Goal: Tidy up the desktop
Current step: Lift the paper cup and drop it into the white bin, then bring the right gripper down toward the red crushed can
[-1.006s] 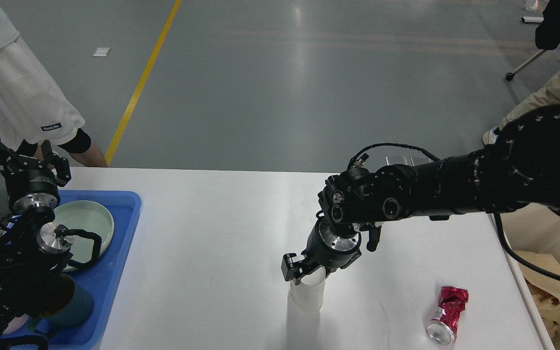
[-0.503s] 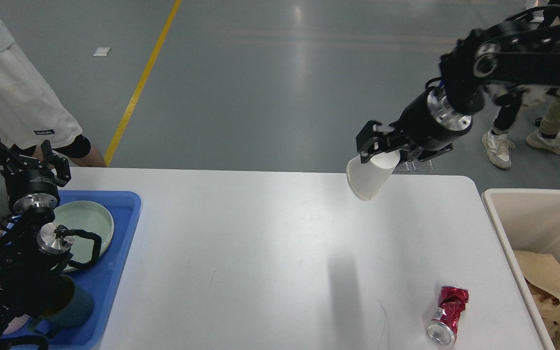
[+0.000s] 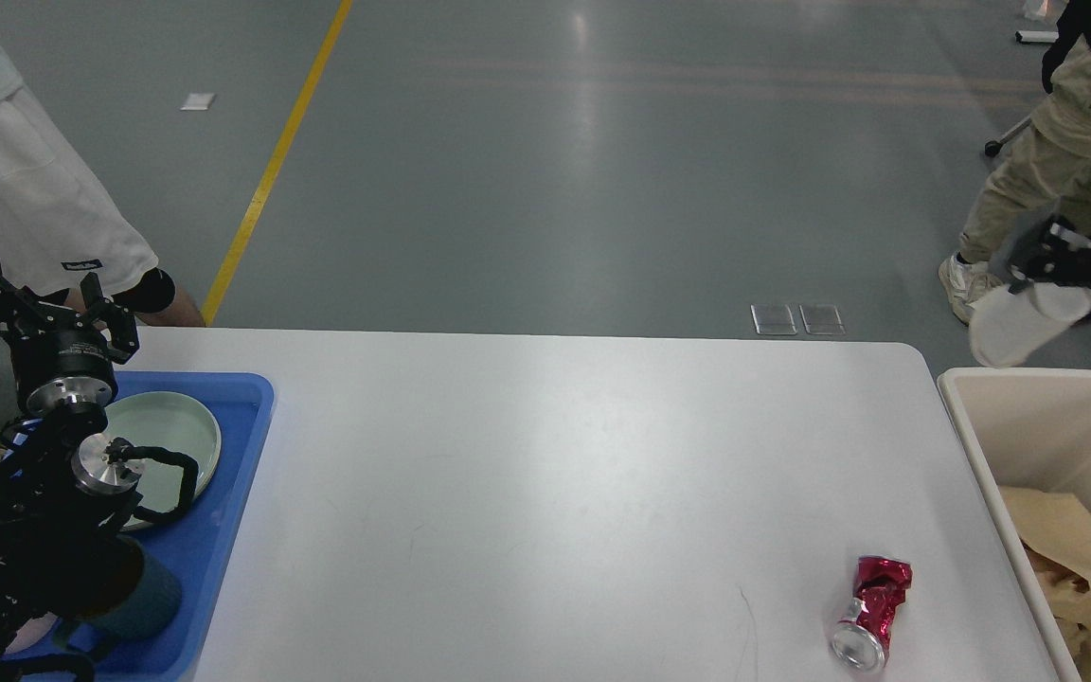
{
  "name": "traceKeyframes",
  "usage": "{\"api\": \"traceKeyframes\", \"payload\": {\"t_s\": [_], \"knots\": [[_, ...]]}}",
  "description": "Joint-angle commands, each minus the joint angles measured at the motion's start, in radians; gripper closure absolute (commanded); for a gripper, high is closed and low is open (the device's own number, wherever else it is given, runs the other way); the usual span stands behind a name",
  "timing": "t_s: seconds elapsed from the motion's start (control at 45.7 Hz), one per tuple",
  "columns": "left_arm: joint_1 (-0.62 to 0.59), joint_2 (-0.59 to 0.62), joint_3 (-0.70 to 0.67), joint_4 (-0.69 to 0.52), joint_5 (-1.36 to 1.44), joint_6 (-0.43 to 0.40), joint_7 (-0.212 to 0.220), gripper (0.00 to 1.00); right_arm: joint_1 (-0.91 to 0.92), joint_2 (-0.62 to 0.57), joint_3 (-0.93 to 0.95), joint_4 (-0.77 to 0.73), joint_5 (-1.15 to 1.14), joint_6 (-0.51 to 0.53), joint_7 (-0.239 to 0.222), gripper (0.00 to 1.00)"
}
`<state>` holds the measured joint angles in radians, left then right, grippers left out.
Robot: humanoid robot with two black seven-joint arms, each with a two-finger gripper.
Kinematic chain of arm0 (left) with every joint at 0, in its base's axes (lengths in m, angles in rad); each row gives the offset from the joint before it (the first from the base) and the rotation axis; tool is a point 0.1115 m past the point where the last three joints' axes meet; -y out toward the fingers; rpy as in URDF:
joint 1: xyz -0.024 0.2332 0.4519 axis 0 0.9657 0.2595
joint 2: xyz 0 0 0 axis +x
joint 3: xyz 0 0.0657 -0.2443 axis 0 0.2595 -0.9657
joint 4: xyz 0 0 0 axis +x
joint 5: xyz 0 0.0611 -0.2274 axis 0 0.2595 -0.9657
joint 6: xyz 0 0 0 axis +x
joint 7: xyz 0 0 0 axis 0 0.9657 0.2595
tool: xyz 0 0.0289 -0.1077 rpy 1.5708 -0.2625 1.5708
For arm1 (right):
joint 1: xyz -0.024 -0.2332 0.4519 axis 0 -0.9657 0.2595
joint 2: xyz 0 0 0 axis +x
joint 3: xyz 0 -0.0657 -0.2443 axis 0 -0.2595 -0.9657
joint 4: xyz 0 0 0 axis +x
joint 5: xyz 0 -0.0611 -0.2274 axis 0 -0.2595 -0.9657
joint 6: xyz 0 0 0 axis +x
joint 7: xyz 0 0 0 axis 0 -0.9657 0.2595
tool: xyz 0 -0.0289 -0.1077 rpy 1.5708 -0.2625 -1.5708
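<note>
The white desktop (image 3: 555, 474) fills the middle of the head view. A crushed red can (image 3: 872, 611) lies on its side near the front right corner. At the right edge my right gripper (image 3: 1049, 265), blurred, is shut on a white plastic cup (image 3: 1019, 327). The cup hangs tilted in the air just above the far rim of the beige bin (image 3: 967, 417). My left gripper (image 3: 39, 301) stands open and empty at the far left, above the back of the blue tray (image 3: 223, 530).
The blue tray holds a pale green plate (image 3: 176, 431) and a dark teal cup (image 3: 143, 601), partly hidden by my left arm. The bin holds crumpled brown paper (image 3: 1066, 540). One person stands at the table's far left corner (image 3: 25, 189), another beyond the bin (image 3: 1066, 152).
My right gripper lifted the white cup off the desktop and carried it up and to the right, to just above the bin's far rim. The left arm and the can stayed put.
</note>
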<state>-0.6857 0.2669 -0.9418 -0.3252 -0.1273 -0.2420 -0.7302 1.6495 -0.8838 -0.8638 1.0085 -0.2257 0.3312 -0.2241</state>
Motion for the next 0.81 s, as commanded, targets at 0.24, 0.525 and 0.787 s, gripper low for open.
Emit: {"api": "traceKeyframes", "payload": {"t_s": [0.24, 0.525, 0.787], "knots": [[0.000, 0.000, 0.000, 0.000, 0.000, 0.001, 0.000, 0.04, -0.537, 0.106, 0.103, -0.272, 0.014, -0.262, 0.011, 0.00], [0.000, 0.000, 0.000, 0.000, 0.000, 0.000, 0.000, 0.04, -0.662, 0.170, 0.143, -0.361, 0.013, -0.253, 0.011, 0.00], [0.000, 0.000, 0.000, 0.000, 0.000, 0.000, 0.000, 0.04, -0.484, 0.206, 0.043, -0.211, -0.004, -0.199, 0.011, 0.00]]}}
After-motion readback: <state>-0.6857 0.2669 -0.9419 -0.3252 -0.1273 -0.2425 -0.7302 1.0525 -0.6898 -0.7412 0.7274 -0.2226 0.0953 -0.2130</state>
